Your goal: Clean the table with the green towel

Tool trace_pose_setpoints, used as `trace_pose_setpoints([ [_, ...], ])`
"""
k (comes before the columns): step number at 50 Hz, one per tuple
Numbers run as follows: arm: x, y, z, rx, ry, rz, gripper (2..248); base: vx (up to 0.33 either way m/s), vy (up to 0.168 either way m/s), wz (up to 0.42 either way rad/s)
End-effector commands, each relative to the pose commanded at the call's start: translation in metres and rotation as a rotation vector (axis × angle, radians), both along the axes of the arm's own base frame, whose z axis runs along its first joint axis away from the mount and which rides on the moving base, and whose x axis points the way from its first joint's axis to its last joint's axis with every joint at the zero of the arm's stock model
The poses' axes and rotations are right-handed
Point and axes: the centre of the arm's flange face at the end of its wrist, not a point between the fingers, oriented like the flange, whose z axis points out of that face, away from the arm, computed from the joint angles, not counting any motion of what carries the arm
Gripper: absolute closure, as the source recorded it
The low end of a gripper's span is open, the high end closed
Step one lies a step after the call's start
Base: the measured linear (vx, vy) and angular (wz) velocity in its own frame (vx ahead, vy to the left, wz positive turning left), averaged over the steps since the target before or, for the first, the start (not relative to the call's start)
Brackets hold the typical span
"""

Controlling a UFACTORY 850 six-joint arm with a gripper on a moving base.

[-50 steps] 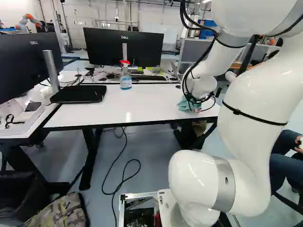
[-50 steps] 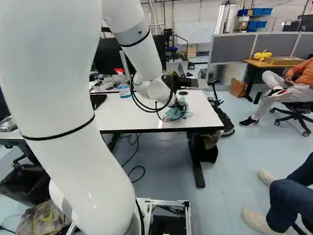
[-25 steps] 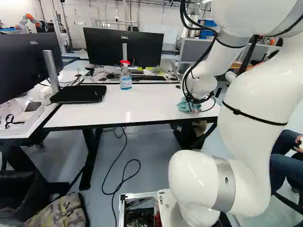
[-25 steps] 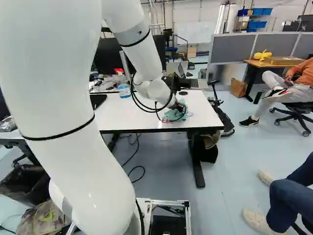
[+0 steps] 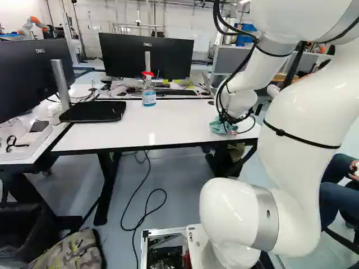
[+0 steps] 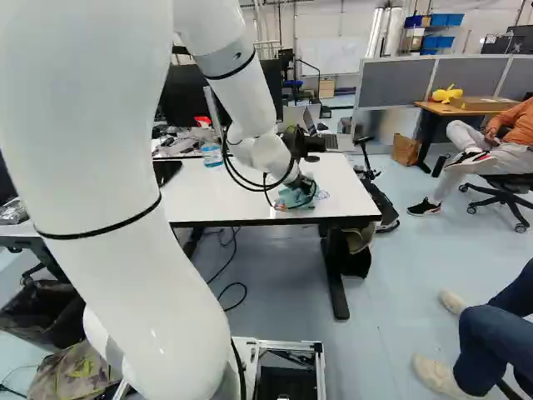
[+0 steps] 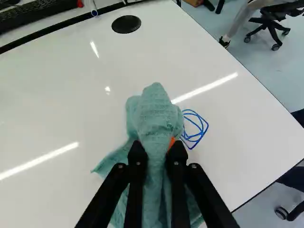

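1. My claw has the green towel pinched between its two fingers.
2. The towel is bunched against the white table, near its right end in the left base view.
3. Right beside it: blue scribble.
4. Farther out: a round black disc, then a spray bottle.

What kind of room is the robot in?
Probably an office or a robot lab: there are big monitors on desks, grey partitions and, far back, another robot arm.
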Motion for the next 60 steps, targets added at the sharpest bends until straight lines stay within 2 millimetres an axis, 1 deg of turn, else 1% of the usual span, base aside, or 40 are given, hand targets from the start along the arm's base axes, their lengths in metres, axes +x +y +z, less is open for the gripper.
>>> trace_pose_setpoints([
  [13,0.000,0.000,0.000,0.002,0.004,0.000,193,0.000,0.000,0.000],
  [26,0.009,-0.002,0.000,0.001,0.002,0.003,193,0.000,0.000,0.000],
  [39,0.011,-0.003,0.000,0.000,0.001,0.002,193,0.000,0.000,0.000],
  [46,0.014,-0.011,-0.001,0.000,-0.001,-0.010,193,0.000,0.000,0.000],
  [60,0.024,-0.034,-0.001,-0.003,-0.007,-0.045,193,0.000,0.000,0.000],
])
